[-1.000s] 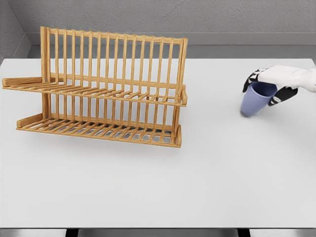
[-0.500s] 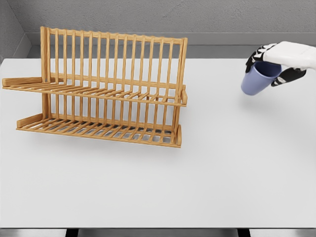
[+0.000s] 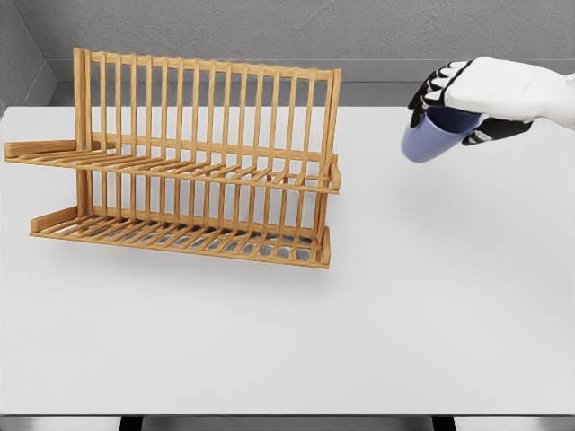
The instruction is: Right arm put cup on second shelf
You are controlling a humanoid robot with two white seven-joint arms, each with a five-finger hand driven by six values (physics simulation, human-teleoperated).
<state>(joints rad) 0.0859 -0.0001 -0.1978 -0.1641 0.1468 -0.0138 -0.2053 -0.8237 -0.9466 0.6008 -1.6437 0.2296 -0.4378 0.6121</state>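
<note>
Right hand [image 3: 463,94] carries a blue cup [image 3: 431,139] in the upper right of the frame, fingers curled around its rim.

The cup hangs tilted, apparently clear of the table [image 3: 404,305]; carrying is underway, and next it must travel left to the wooden rack [image 3: 193,162]'s upper shelf.

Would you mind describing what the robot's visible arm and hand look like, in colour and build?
Only the right arm shows, entering from the right edge. Its forearm is a smooth, rounded white shell with no cables or markings visible. The right hand has a white back, while its fingers are black with small white segments, giving a banded look. The left arm is out of view.
</note>
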